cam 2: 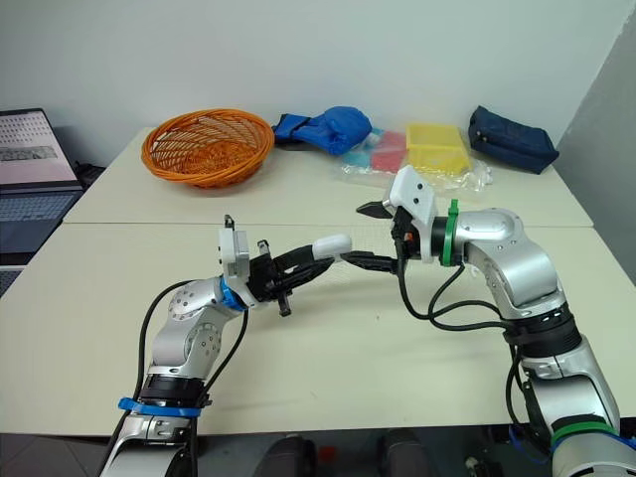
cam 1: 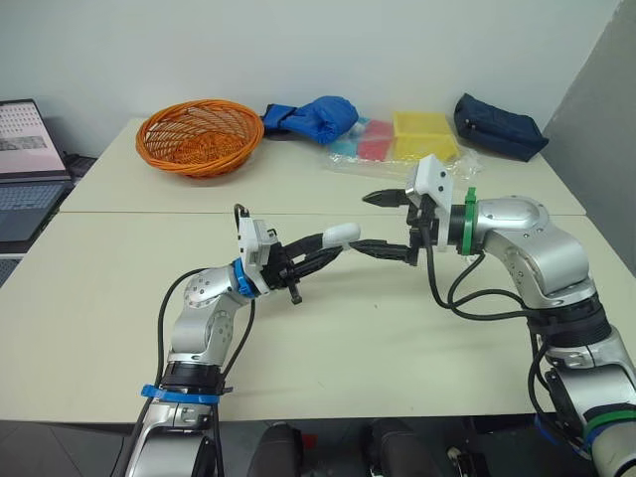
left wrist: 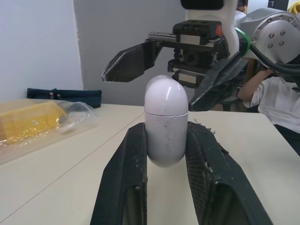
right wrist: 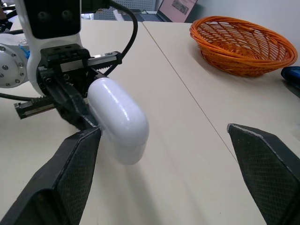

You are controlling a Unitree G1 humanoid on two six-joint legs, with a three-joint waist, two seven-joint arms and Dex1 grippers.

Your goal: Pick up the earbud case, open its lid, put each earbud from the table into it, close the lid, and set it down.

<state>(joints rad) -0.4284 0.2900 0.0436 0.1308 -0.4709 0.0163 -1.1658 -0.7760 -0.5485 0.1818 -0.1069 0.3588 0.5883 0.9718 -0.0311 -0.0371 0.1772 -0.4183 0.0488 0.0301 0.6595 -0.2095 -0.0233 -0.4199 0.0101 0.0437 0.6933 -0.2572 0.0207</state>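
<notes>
White pill-shaped earbud case (left wrist: 166, 121), lid closed, clamped in left hand (left wrist: 167, 154) above table.

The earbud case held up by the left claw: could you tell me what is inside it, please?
The earbud case has its lid shut, so the inside is hidden; only its white shell shows, clamped in the left claw.

Plain white wall (cam 1: 417, 50) behind; grey panel (cam 1: 608, 109) at right edge. Two cream desks butted long side to long side: near desk (cam 1: 89, 318), far desk (cam 1: 139, 194), dark seam between. Orange wicker basket (cam 1: 199, 136) on far desk, left part. Open laptop (cam 1: 22, 159) on separate surface at left. Dark grey floor (cam 1: 50, 447) below near edge. Even, soft light
</notes>
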